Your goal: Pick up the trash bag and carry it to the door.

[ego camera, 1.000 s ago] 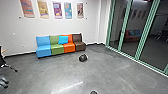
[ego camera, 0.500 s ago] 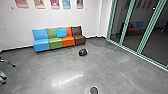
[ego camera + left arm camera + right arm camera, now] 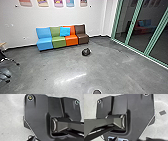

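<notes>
Eyeing rounded black plastic trash bag point(image 3: 86, 52), twelve o'clock; likely soft, slippery, so gather high (can't tell grip, spread or pressed together).

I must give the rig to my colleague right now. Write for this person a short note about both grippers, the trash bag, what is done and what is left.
Left gripper: not on the bag; whether open or shut is unclear.
Right gripper: the same.
Trash bag: the black bundle, apparently, on the floor ahead, out in front of the brown seat.
Door: I cannot tell which part it is; a green-framed glass wall stands to the right.
Done: no pick-up; the bundle is on the floor.
Left: reach it, pick it up, carry it to the door.
</notes>
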You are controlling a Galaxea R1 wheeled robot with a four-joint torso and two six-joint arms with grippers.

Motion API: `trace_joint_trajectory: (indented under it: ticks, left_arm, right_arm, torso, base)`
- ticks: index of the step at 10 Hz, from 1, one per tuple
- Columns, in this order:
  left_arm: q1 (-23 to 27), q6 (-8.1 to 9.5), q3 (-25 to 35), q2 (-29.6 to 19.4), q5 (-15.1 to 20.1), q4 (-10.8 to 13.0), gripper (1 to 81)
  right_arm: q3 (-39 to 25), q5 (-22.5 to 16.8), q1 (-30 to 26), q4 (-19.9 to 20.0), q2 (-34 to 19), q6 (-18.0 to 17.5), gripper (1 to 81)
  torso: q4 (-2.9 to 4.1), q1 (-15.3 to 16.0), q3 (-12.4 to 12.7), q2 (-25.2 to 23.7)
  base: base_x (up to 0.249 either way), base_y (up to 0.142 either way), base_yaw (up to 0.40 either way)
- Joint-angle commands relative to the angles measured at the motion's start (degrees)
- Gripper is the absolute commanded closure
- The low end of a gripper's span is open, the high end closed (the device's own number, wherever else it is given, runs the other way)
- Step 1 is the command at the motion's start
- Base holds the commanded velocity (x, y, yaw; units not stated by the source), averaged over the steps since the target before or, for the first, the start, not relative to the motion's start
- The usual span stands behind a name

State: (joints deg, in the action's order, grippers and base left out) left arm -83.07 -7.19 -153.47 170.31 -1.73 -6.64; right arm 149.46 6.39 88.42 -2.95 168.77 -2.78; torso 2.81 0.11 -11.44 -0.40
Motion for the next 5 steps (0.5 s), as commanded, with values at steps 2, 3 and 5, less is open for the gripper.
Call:
trace_joint_trajectory:
  ticks: [2,3,5]
  left_arm:
    - [1.6,0.07,0.0,-0.3,3.7,-0.4,1.0]
    - [1.6,0.07,0.0,-0.3,3.7,-0.4,1.0]
    - [1.6,0.07,0.0,-0.2,3.8,-0.3,1.0]
  right_arm:
    - [-0.3,-3.5,-1.4,-0.5,-0.1,0.7,1.0]
    - [-0.3,-3.5,-1.4,-0.5,-0.1,0.7,1.0]
    - [-0.2,-3.6,-1.8,-0.4,-0.1,0.7,1.0]
  torso:
    - [1.00,0.0,0.0,0.0]
    - [1.38,0.0,0.0,0.0]
    - [-4.21,0.0,0.0,0.0]
  base:
    - [0.188,0.000,0.000]
    - [0.190,0.000,0.000]
    - [0.190,0.000,0.000]
